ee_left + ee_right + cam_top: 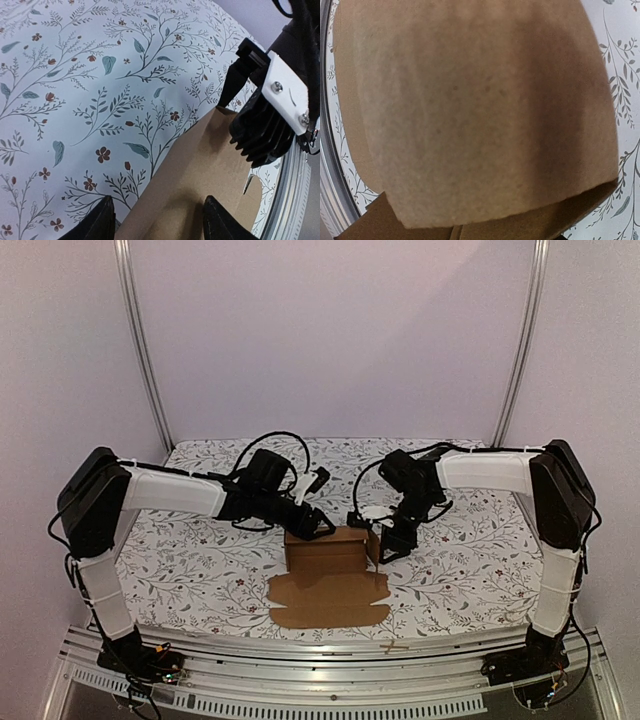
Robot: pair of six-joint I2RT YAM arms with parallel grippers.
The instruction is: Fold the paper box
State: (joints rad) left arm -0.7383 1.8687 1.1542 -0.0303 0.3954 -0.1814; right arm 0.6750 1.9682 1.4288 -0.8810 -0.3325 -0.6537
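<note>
The paper box is plain brown cardboard in the middle of the table. Its back part stands up as a low wall, and a flat sheet with tabs lies in front of it. My left gripper is at the wall's top left. In the left wrist view its jaws are open, one finger on each side of the cardboard panel. My right gripper is at the box's right end flap. In the right wrist view the cardboard fills the frame and hides the fingers.
The table has a white cloth with a floral print. A metal rail runs along the near edge. My right gripper's black body shows close above the panel in the left wrist view.
</note>
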